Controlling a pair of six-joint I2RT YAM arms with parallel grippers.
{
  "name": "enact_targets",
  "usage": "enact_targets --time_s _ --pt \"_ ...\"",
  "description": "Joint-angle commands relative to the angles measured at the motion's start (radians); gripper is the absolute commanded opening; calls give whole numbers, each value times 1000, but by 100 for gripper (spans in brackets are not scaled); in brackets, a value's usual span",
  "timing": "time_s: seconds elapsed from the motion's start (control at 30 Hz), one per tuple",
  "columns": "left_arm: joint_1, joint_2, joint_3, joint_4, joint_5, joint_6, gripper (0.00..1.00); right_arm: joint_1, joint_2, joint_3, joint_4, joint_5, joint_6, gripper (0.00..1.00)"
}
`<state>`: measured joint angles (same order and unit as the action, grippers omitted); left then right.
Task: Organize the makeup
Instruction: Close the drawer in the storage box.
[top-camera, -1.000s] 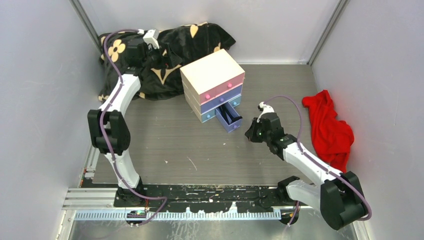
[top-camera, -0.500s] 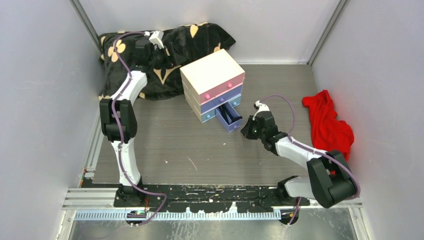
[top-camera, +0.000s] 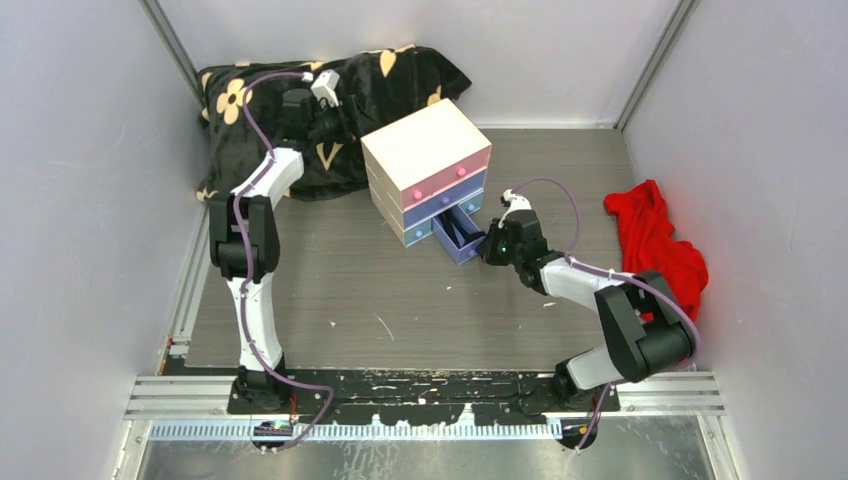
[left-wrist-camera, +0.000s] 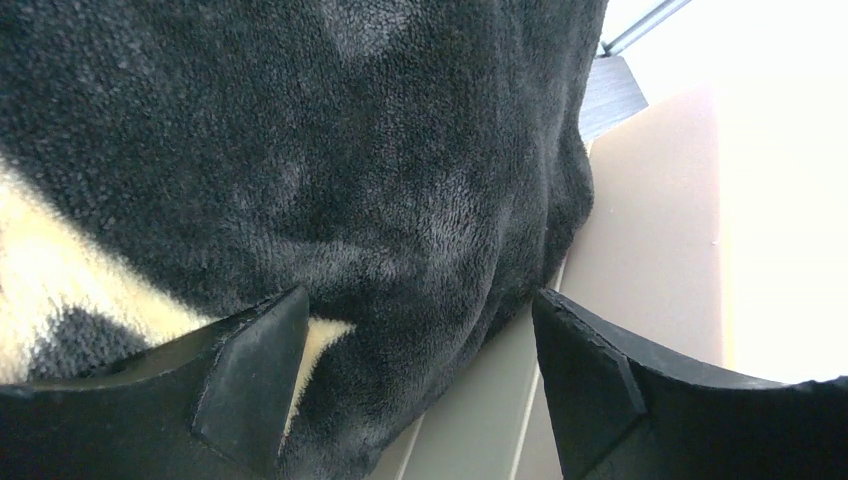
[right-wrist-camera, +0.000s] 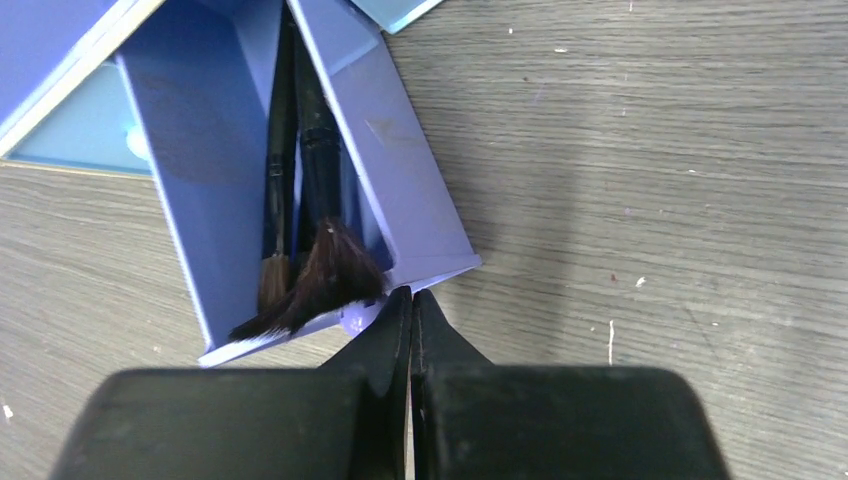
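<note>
A robot test cell in a lab: plain pale wall panels (top-camera: 70, 200), joined by aluminium posts (top-camera: 168, 42), box in the grey wood-grain desk (top-camera: 330, 290) at 9, 12 and 3 o'clock, while the white, cable-wrapped left arm (top-camera: 255, 320) and right arm (top-camera: 570, 283) stand bolted to a scuffed black rail (top-camera: 420, 388) at 6 o'clock

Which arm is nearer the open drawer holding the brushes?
Right. The right end effector, shut, sits at the drawer's front edge. The left end effector, open, hovers over the blanket beyond the box, well away.
</note>
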<state>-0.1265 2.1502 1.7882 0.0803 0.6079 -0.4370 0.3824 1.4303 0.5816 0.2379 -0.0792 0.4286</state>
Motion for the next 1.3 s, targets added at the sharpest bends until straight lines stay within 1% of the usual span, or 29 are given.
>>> enact_targets --time_s 0.0,0.3,0.47,0.63,0.9,1.0,1.1,1.17,1.23,1.27 --pt "-32 48 -4 -25 75 11 83 0 55 84 113 -3 -29 1" --pt "-32 36 -18 -48 86 30 82 2 150 166 171 -9 -57 1" --pt "-32 32 -28 -52 92 35 82 8 195 205 219 -31 -37 1" --pt "-33 29 -33 -58 100 38 82 22 282 260 265 -70 -6 1" --pt "-33 20 -32 -93 97 68 82 69 432 377 319 -85 10 1" --pt "-33 8 -34 -114 84 88 82 70 448 389 327 -79 19 0" --pt "-33 -6 -30 -141 76 111 83 73 416 370 309 -67 2 1" --pt "-33 -17 -30 -161 68 127 84 73 376 342 286 -57 -15 0" --pt "-33 -32 -30 -191 46 147 99 74 320 305 257 -42 -34 2" --pt "-33 -40 -29 -212 28 157 100 73 284 287 235 -31 -46 6"
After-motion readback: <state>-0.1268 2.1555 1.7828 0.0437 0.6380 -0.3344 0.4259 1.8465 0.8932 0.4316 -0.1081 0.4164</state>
